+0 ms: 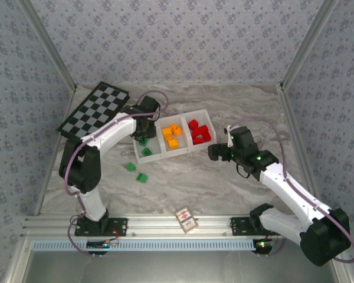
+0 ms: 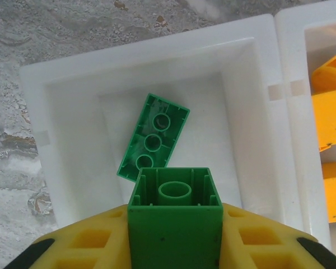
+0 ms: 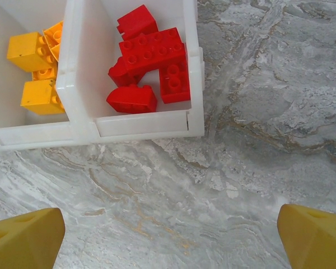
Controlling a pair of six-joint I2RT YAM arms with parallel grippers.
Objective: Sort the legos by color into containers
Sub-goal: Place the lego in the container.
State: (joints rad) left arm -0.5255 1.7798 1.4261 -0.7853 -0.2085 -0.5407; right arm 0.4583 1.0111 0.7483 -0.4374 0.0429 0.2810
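Glossy, smooth green plastic brick (image 2: pixel 176 230); smooth white plastic tray (image 2: pixel 129 53); grey-veined, marble-patterned, faintly sheened tabletop (image 3: pixel 213 185).

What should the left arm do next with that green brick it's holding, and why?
Probably open the left gripper and let the held green brick drop. It hangs over the left compartment, where a second green brick lies, so the colour matches.

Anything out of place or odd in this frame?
Nothing damaged or missorted. Two green legos lie outside the tray, not yet sorted; the left end effector holds a green brick over its left compartment. The card box sits askew at the near edge.
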